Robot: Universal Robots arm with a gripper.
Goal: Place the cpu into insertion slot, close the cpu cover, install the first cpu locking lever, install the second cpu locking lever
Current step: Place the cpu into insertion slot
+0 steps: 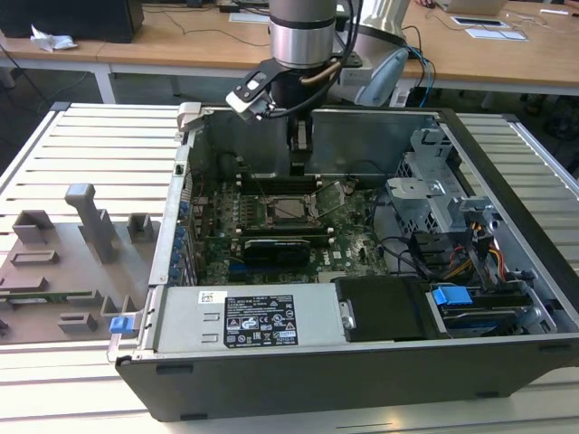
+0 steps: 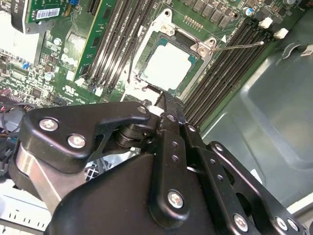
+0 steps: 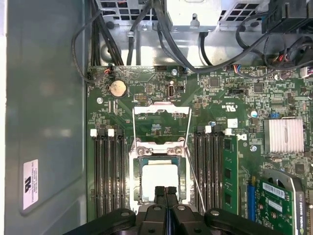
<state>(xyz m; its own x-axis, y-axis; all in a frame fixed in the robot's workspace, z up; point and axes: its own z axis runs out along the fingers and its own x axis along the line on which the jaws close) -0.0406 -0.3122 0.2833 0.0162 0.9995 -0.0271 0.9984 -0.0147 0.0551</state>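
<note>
The cpu (image 3: 157, 178) lies flat in the insertion slot on the green motherboard (image 3: 215, 103), and its silver top shows in the exterior view (image 1: 289, 208) and the second wrist view (image 2: 167, 66). The cpu cover (image 3: 157, 149) stands raised open, with the chip uncovered. One thin wire locking lever (image 3: 197, 186) angles away from the socket, unlatched (image 1: 333, 196) (image 2: 242, 46). My gripper (image 3: 165, 192) hangs just above the socket's edge (image 1: 301, 161). Its black fingers (image 2: 166, 105) are pressed together, shut on nothing.
Black memory slots (image 3: 108, 171) flank the socket on both sides. A green expansion card (image 3: 279, 196) and a finned heatsink (image 3: 282, 134) sit beside them. Cables (image 3: 166, 39) cross the case's far end. The power supply box (image 1: 258, 316) and drive cage (image 1: 425, 194) crowd the case.
</note>
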